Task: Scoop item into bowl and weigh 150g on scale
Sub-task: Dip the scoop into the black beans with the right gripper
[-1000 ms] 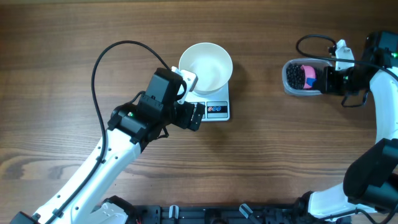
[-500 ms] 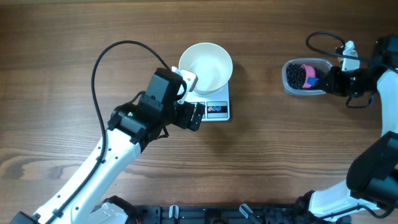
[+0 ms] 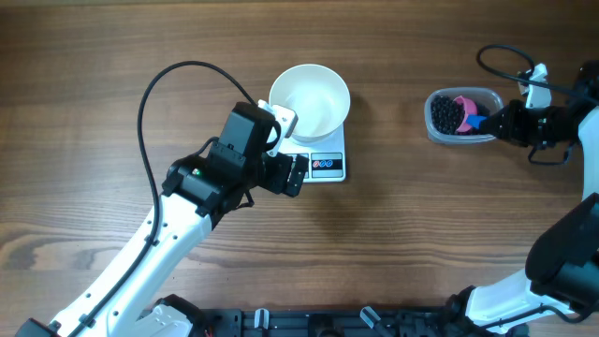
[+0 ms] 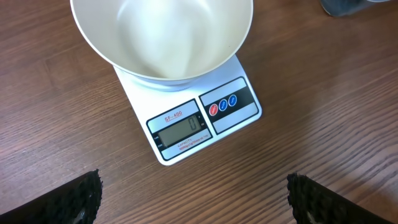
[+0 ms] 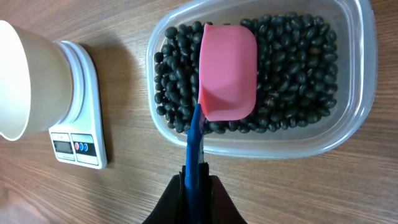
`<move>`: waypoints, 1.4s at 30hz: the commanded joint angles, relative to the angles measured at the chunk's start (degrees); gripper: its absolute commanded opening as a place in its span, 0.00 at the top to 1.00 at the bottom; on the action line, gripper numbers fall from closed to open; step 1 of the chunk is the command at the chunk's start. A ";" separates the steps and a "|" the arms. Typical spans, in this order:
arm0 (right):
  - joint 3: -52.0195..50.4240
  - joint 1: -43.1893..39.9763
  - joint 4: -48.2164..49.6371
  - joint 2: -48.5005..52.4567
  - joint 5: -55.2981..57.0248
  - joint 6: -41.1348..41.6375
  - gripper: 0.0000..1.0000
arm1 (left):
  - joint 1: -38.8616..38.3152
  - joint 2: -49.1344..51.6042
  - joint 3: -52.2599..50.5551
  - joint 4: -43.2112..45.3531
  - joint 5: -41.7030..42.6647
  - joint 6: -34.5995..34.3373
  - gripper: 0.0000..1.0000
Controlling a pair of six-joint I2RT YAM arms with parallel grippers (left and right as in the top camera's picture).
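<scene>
The table [image 3: 449, 234] was matt, grained wood; the bowl [image 4: 161, 37] smooth and faintly glossy; the scale [image 4: 205, 118] white plastic; the tub [image 5: 356, 118] clear plastic; the beans [image 5: 292, 74] shiny; the scoop [image 5: 227, 71] matt pink plastic.

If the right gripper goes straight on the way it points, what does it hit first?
Likely the near wall of the clear tub, while the scoop in the right gripper pushes into the black beans. Height above the rim is unclear, so it might pass over.

One bowl [image 3: 310, 100], scale [image 3: 328, 166], scoop [image 5: 227, 71], tub [image 5: 268, 147]
</scene>
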 commanded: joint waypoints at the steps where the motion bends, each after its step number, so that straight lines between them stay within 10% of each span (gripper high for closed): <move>1: -0.50 0.07 -0.48 1.51 -4.79 -0.48 0.96 | -0.11 0.20 -0.48 0.02 -0.79 -0.57 0.00; 42: -0.50 -2.51 0.57 1.51 -8.61 -0.48 0.96 | -0.11 0.20 -0.48 0.02 -0.79 -0.57 0.00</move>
